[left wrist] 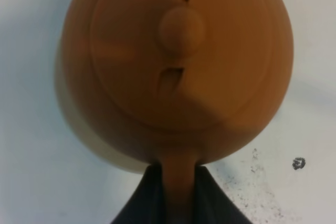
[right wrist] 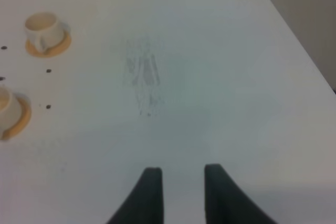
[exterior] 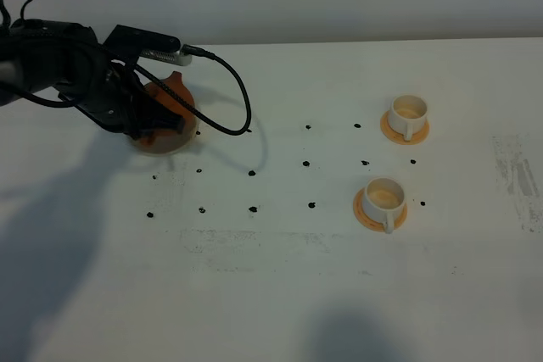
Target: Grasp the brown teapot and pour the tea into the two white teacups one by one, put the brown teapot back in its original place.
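Observation:
The brown teapot (exterior: 176,97) (left wrist: 178,61) stands at the far left of the table over its original place, a beige disc (exterior: 170,145) whose edge peeks out beneath it. Whether the pot rests on the disc or hangs just above it I cannot tell. My left gripper (exterior: 163,121) (left wrist: 178,177) is shut on the teapot's handle. The two white teacups (exterior: 407,114) (exterior: 383,199) sit on orange coasters at the right, both with tan insides. They also show in the right wrist view, one cup (right wrist: 43,29) whole and the other (right wrist: 7,106) cut by the frame edge. My right gripper (right wrist: 182,182) hovers over bare table, jaws apart, nothing between them.
Small black dots (exterior: 309,163) mark a grid across the middle of the white table (exterior: 280,286). A black cable (exterior: 237,99) loops from the left arm over the table beside the teapot. Grey scuff marks (exterior: 517,175) lie near the right edge.

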Motion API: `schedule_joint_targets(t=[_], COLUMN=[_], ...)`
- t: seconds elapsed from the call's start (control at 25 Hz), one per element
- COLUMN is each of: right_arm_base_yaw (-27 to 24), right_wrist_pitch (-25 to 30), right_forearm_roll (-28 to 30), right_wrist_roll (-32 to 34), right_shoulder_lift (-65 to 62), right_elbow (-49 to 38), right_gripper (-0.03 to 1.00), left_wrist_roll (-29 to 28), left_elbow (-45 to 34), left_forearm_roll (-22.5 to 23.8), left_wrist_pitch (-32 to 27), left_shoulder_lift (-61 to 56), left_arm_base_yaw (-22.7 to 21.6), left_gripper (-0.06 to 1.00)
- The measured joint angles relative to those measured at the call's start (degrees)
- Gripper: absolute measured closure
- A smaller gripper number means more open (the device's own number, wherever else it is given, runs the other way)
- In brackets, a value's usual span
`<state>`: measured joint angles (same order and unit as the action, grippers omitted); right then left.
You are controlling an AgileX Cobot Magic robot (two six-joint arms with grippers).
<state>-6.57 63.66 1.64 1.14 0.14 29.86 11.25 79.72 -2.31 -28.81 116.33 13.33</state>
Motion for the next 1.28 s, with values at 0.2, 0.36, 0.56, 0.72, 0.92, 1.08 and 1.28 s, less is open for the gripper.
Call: schedule_joint_targets(t=[0.2,0.36,0.56,0.72,0.92,1.08,1.28], right_arm_base_yaw=[0.0,0.0,0.0,0.0,0.0,0.0,0.0], right_wrist_pitch=[0.0,0.0,0.0,0.0,0.0,0.0,0.0], right_forearm_roll=[0.0,0.0,0.0,0.0,0.0,0.0,0.0], right_wrist_roll=[0.0,0.0,0.0,0.0,0.0,0.0,0.0], right_shoulder_lift=[0.0,0.0,0.0,0.0,0.0,0.0,0.0], right_elbow=[0.0,0.0,0.0,0.0,0.0,0.0,0.0], right_gripper=[0.75,0.75,0.75,0.75,0.75,0.75,0.75], left_wrist_roll=[2.4,7.8,17.4,22.1,27.9,34.0,42.1], left_elbow=[-0.1,-0.1,-0.1,1.3,6.0,8.8,10.9], left_forearm_roll=[-0.2,-3.2,-8.6,-11.6,-13.4,-15.7,-20.2], left_wrist_pitch=[1.0,1.6,1.9,1.3,-1.5,-3.3,-4.4], left_shoulder_lift=[-1.8,-2.8,-3.0,-2.9,-2.3,-0.8,0.8], left_arm_base_yaw=[0.5,1.3,3.0,4.4,6.8,8.9,10.9], left_gripper=[0.86,0.86,0.86,0.86,0.86,0.86,0.86])
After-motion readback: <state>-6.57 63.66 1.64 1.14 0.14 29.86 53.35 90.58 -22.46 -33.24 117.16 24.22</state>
